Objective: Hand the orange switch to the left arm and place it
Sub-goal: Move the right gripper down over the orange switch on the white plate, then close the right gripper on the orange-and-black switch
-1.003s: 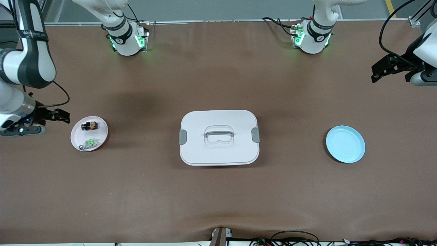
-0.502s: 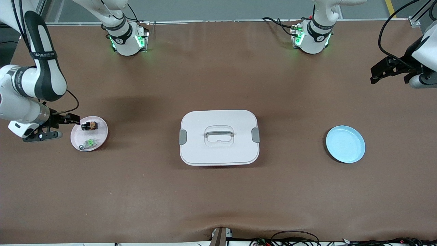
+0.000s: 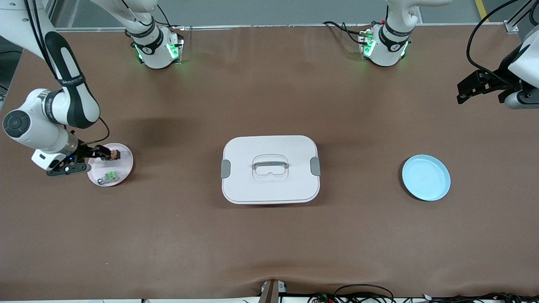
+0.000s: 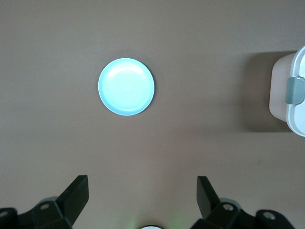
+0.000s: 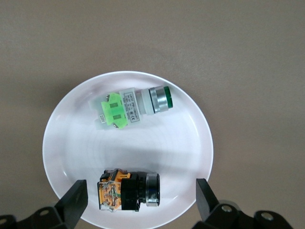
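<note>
- On the brown bench (image 3: 269,244), the large white rounded-rectangular plastic box (image 3: 270,169) with grey side clasps and a recessed grey handle sits at mid-bench, lid on.
- A round light-blue plate (image 3: 425,177) lies toward the left arm's end, well apart from the box.
- A small round pale-pink plate (image 3: 110,164) lies toward the right arm's end and carries two parts.
- A small green-and-silver component (image 5: 133,108) lies on the part of that plate nearer the front camera; its label print is too small to read.
- The orange switch (image 5: 127,191), black and blocky with an orange-brown end, lies on its side on the plate's farther part, long axis along the bench's length, orange end toward the left arm's end of the bench.
- The right pincer (image 5: 141,206) hangs over the switch, fingers spread wide to either side, not touching.
- The left pincer (image 4: 143,196) waits over bare bench at the left arm's end, fingers wide, holding nothing.
</note>
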